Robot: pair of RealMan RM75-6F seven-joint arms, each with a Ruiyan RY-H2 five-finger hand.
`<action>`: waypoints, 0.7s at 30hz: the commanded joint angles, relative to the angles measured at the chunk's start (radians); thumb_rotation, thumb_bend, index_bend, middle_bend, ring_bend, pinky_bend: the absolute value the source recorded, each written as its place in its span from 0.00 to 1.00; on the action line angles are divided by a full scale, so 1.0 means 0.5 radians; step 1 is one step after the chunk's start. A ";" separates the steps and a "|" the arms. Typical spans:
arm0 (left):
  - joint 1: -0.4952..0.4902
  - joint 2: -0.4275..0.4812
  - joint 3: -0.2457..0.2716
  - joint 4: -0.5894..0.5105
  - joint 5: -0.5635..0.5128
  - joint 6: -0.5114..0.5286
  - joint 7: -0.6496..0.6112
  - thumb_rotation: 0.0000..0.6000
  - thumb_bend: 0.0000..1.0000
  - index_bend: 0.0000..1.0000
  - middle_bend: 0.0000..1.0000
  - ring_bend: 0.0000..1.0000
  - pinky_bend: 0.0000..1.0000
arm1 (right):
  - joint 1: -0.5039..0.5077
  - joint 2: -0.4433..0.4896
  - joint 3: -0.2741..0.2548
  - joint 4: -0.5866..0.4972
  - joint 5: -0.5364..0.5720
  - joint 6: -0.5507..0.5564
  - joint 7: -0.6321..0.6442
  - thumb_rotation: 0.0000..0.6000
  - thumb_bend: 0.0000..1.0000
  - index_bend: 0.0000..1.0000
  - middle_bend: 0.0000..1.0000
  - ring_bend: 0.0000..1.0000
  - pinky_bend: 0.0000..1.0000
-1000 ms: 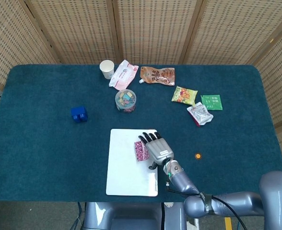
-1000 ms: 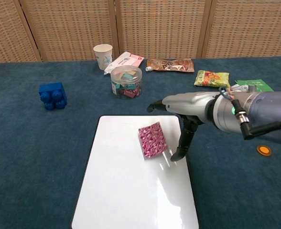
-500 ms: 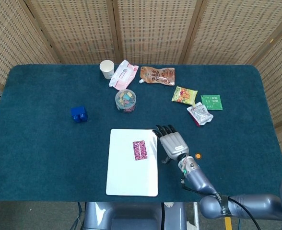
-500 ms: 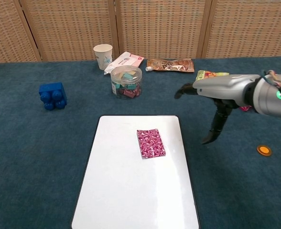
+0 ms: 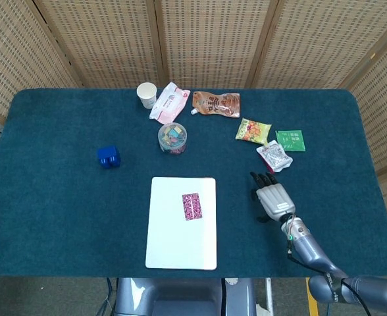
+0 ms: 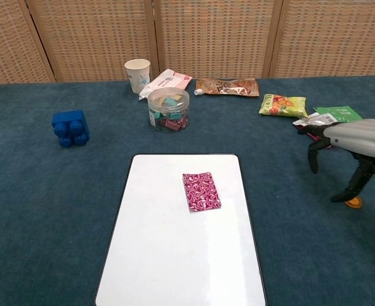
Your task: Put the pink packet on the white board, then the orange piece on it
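- The worktop [image 6: 60,210] is a wide teal cloth, and its soft nap could be the main trouble: by my reading, a small flat piece lying on cloth gives fingers little edge to catch, so it may slide away or get pressed into the fabric rather than lifted.
- The white board [image 6: 162,255] lies flat near the front, well apart from the right hand. Carrying a tiny thing that far risks dropping it on the way, and a careless set-down could nudge the board.
- The right hand [image 6: 350,143] hangs over the worktop at the right, palm down, fingers apart and curved downward, holding nothing. In the head view the right hand [image 5: 273,197] hides the spot beneath it, so aiming from that camera alone could miss. The left hand shows in neither view.
- The pink packet [image 6: 201,191] already rests on the white board, slightly above its middle and a little tilted. The orange piece must land on it; the packet looks glossy, so the piece might slip off.
- The orange piece [image 6: 352,203] sits on the cloth right below the right hand, with one dark fingertip [image 6: 338,198] just beside it. Whether they touch I cannot tell.
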 commanded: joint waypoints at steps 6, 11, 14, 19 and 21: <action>-0.002 -0.008 0.003 -0.004 0.003 0.001 0.020 0.98 0.00 0.00 0.00 0.00 0.00 | -0.125 0.006 -0.051 0.164 -0.221 -0.033 0.206 1.00 0.25 0.43 0.00 0.00 0.00; -0.002 -0.011 0.004 -0.005 0.005 0.002 0.025 0.98 0.00 0.00 0.00 0.00 0.00 | -0.160 0.008 -0.055 0.199 -0.283 -0.045 0.264 1.00 0.30 0.43 0.00 0.00 0.00; -0.003 -0.013 0.005 -0.005 0.006 0.002 0.031 0.98 0.00 0.00 0.00 0.00 0.00 | -0.175 0.012 -0.056 0.212 -0.315 -0.050 0.292 1.00 0.32 0.43 0.00 0.00 0.00; -0.002 -0.015 0.006 -0.012 0.008 0.006 0.039 0.98 0.00 0.00 0.00 0.00 0.00 | -0.195 0.009 -0.047 0.245 -0.358 -0.075 0.320 1.00 0.34 0.43 0.00 0.00 0.00; -0.002 -0.015 0.006 -0.013 0.008 0.007 0.042 0.98 0.00 0.00 0.00 0.00 0.00 | -0.202 0.005 -0.036 0.258 -0.366 -0.087 0.333 1.00 0.34 0.43 0.00 0.00 0.00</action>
